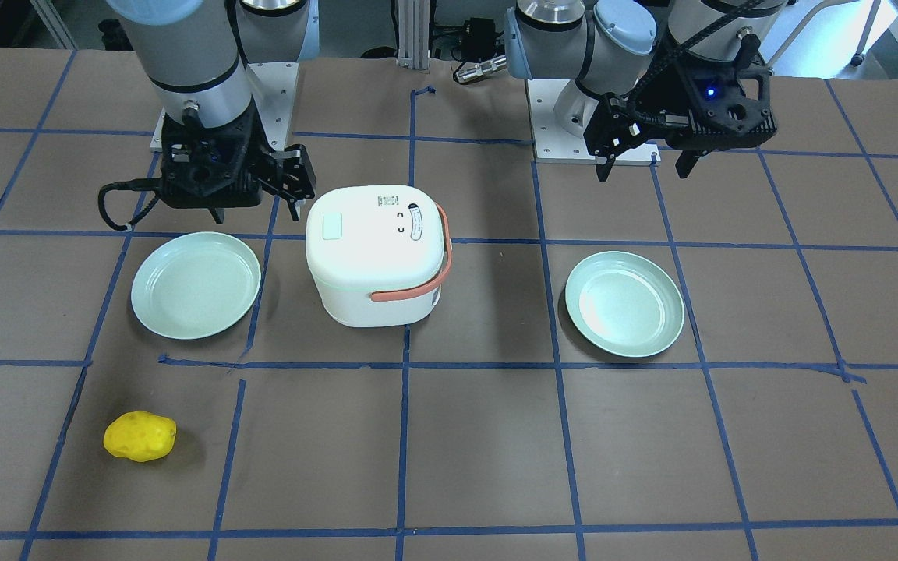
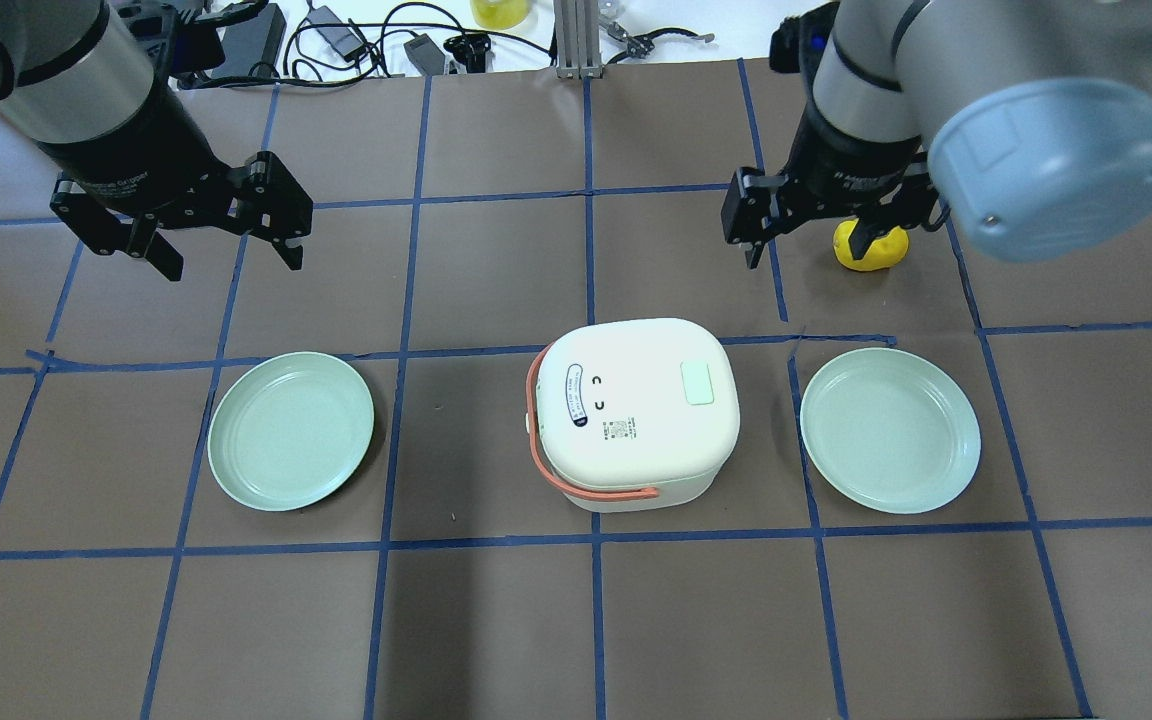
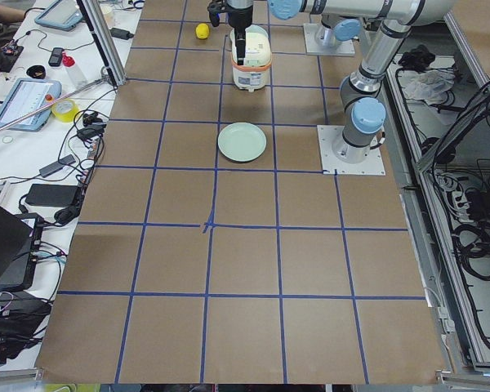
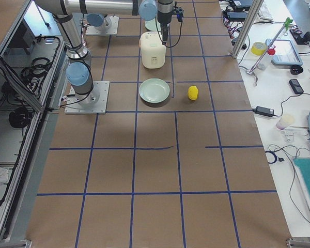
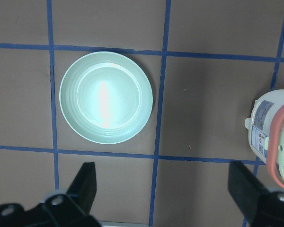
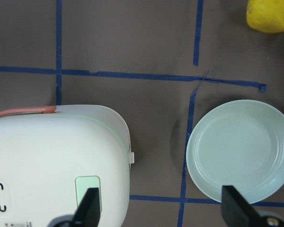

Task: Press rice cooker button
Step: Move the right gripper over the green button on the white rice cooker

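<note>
Right tool (image 2: 816, 242) wide, high over rice cooker (image 2: 636, 410) edge beside plate (image 2: 891, 430); left tool (image 2: 231, 258) wide, well apart.

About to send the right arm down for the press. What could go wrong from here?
The right pincer is open, so one finger alone may meet the button or slip off its edge. The button sits off-centre on the rice cooker, so a hard press might tip or shift it toward the nearby plate.
</note>
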